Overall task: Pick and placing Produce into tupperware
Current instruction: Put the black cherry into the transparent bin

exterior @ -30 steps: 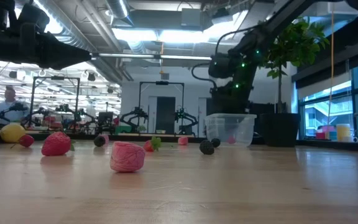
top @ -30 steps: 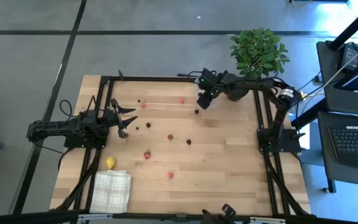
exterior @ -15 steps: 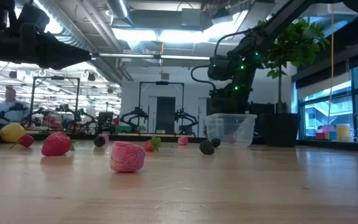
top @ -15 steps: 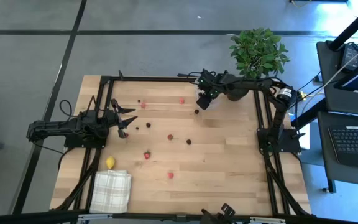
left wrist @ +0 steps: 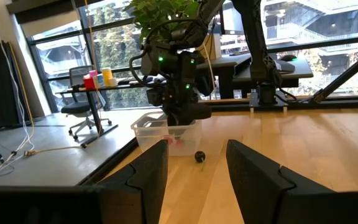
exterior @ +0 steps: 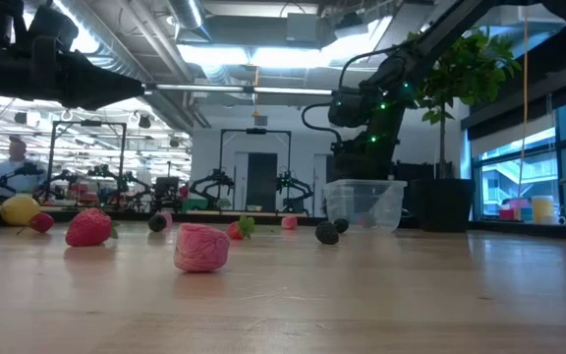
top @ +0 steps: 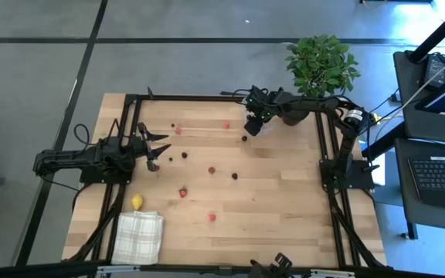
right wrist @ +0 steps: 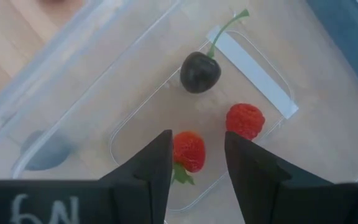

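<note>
My right hand (right wrist: 196, 163) hovers released over the tupperware (right wrist: 135, 81) at the bench's (top: 269, 208) 1 o'clock corner; inside lie a dark cherry (right wrist: 200, 71) and a strawberry and a raspberry. My left hand (top: 154, 147) waits released at 9 o'clock.

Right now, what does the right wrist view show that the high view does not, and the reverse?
Only the right wrist view shows the box's contents: a dark cherry with a green stem and two red berries, seen between the open fingers of the right claw.

Only the high view shows the whole table: the lemon, the cloth, scattered fruit, the plant and the left claw, which waits open at the table's left.

Both share the right claw above the box near the plant.
</note>
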Available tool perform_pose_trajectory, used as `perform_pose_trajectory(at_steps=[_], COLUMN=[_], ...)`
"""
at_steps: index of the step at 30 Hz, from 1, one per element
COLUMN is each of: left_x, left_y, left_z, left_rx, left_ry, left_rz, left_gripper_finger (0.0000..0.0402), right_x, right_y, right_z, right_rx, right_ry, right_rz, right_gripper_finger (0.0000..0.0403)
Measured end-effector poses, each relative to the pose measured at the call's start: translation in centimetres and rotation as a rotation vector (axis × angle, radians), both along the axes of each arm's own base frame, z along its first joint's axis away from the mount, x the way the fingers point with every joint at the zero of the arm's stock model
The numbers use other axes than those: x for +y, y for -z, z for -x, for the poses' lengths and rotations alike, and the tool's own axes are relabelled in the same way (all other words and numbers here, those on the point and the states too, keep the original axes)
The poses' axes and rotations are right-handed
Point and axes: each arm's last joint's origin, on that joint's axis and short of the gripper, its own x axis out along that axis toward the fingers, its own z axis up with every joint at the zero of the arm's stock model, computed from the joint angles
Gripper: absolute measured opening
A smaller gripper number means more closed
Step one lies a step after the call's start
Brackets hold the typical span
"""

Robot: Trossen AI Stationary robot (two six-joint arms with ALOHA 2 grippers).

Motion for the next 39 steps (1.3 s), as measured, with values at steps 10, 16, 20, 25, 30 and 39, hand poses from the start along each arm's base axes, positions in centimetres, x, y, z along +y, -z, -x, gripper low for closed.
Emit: perform_pose_trajectory(at_steps=[10, 16, 20, 25, 30, 39], left_x=[0.0, 0.0, 0.0, 0.0, 0.0, 0.0], left_y=[0.0, 0.0, 0.0, 0.0, 0.1, 0.1], left_z=[0.0, 0.0, 0.0, 0.0, 0.0, 0.0], left_rx=[-0.001, 0.003, 0.004, 0.004, 0.005, 0.004], left_ry=[0.0, 0.0, 0.0, 0.0, 0.0, 0.001], left_rz=[0.0, 0.001, 0.001, 0.002, 0.003, 0.005], left_gripper_finger=[0.0157, 0.0157, 0.0157, 0.0157, 0.0157, 0.0157], right_x=[-0.2, -0.2, 0.2, 1.3, 3.7, 8.2], right_y=[-2.8, -6.6, -9.3, -12.2, -13.3, -11.3], right_z=[-1.2, -2.4, -3.0, -3.7, -4.7, -6.0], right_rx=[-0.009, -0.016, 0.011, 0.012, 0.05, 0.142], right_ry=[-0.018, -0.055, -0.077, -0.16, -0.339, -0.827], right_rz=[0.009, 0.04, 0.089, 0.12, 0.143, 0.138], right_gripper_finger=[0.0149, 0.0149, 0.0149, 0.0149, 0.0149, 0.0149])
